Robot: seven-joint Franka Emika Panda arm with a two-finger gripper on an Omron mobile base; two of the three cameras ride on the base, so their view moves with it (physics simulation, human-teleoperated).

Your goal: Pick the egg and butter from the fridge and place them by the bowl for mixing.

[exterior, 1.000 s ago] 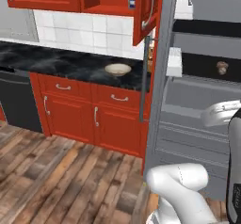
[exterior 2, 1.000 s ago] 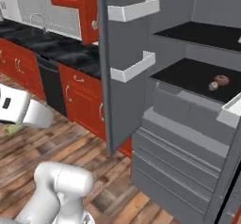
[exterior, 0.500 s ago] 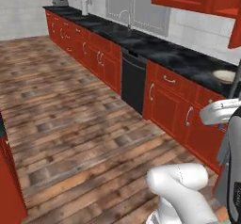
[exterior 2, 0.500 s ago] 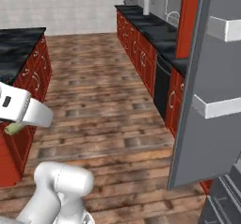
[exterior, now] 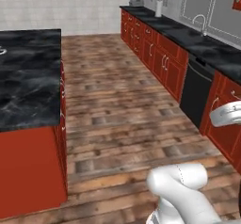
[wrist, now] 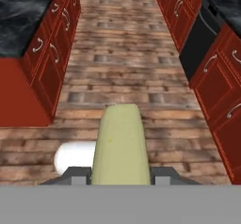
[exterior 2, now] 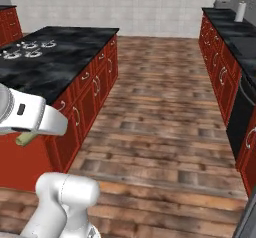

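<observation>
Butter (wrist: pixel 120 145) clamped in hand (wrist: pixel 121 175) — fingertips mostly hidden, wood floor (wrist: pixel 122 53) beyond

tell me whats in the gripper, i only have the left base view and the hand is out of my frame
Observer: The butter, a pale-yellow stick, sits between the fingers in the hand view.
Operator: anything ahead of the hand
Observer: Open wooden floor, with red cupboards either side.
Operator: can you see the butter from the other base camera
Observer: Yes, its end pokes out under the white hand at the left edge, beside the island counter.
</observation>
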